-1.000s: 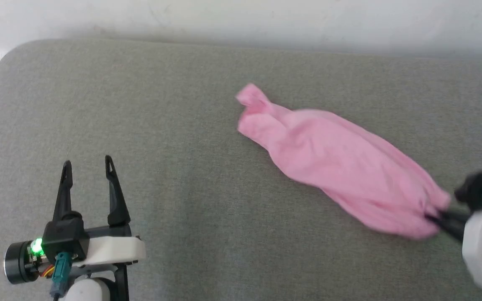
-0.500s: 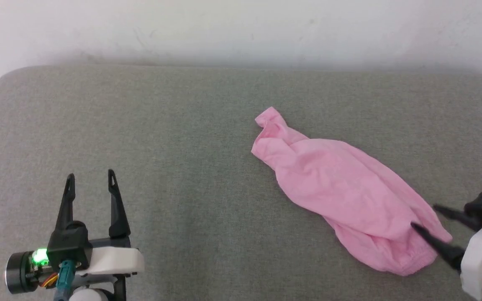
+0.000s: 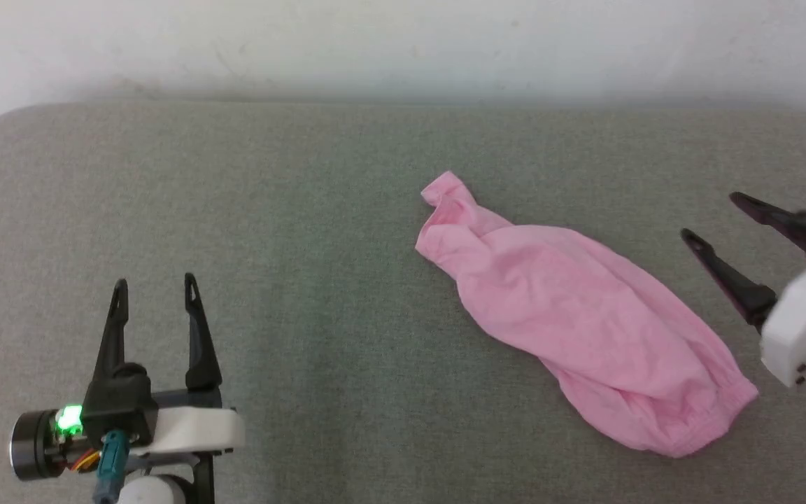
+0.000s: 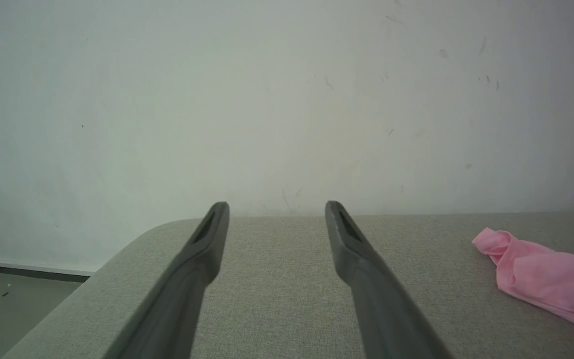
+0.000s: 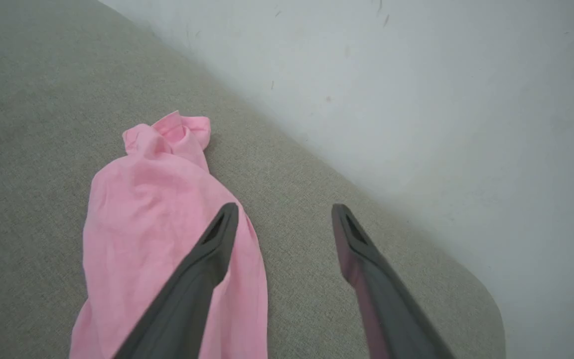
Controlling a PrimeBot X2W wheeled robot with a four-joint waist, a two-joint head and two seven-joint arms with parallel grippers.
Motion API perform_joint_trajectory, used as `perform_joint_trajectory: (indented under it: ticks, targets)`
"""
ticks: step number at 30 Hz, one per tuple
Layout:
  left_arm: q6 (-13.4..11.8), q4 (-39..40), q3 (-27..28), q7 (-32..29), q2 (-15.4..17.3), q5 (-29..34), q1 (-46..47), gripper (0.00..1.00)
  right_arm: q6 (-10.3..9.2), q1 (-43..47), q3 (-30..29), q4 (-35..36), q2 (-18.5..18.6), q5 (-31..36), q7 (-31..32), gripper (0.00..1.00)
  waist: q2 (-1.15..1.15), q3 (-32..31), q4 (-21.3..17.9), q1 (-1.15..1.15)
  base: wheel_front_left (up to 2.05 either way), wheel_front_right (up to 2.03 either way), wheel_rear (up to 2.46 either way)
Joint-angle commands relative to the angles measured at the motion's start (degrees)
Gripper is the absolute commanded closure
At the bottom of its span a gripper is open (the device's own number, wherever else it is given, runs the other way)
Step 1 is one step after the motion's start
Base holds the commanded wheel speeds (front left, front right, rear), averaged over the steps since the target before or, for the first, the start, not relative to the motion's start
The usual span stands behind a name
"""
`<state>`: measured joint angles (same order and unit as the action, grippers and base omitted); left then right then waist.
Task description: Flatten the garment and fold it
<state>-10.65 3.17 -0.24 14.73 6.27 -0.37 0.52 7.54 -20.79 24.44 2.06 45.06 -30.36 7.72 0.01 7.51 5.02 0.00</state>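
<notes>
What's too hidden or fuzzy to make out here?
Head view: the garment lies bunched; folds hide its leg openings.
Left wrist view: the right edge cuts most of it off.
Right wrist view: a finger of the right end effector covers its near part.
Head view: that end effector's upper finger is blurred.

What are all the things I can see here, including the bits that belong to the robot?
garment: one, light pink, lying bunched and slanted on the right half of the cushion, touched by neither gripper
cushion: one, grey woven fabric with rounded corners, under everything
wall: one, off-white with small marks, just behind the cushion
floor: one patch, grey, past the cushion's left corner in the left wrist view
left gripper: one, dark fingers on a white and black wrist with a green light, lower left, open and empty
right gripper: one, dark fingers on a white wrist, far right beside the garment, open and empty
</notes>
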Motion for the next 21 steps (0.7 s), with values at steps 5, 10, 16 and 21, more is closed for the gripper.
perform_joint_trajectory:
  ticks: [5,10,16,21]
  targets:
    - [-0.28,0.51,-1.54,0.27,-0.24,0.25,3.59,0.00,-0.05,-15.30,11.46,-3.56,2.12,-6.47,18.88,0.00,-0.01,5.25,4.12,0.00,0.00,0.00,0.00]
    - [-0.54,0.79,-2.64,0.27,-1.00,-0.12,5.78,0.00,-0.05,-25.60,18.72,-9.70,0.88,-9.82,28.08,0.00,-0.01,8.61,6.62,0.00,0.00,0.00,0.00]
    - [-0.80,0.34,-4.03,0.27,-2.02,-0.89,8.56,0.00,-0.05,-34.11,28.33,-21.12,-1.71,-9.58,30.98,0.00,-0.01,12.33,10.03,0.00,0.00,0.00,0.00]
    - [-0.93,-0.04,-4.43,0.27,-2.48,-1.20,9.59,0.00,-0.05,-33.59,34.58,-28.23,-4.60,-13.94,29.21,0.00,-0.01,13.55,11.38,0.00,0.00,0.00,0.00]
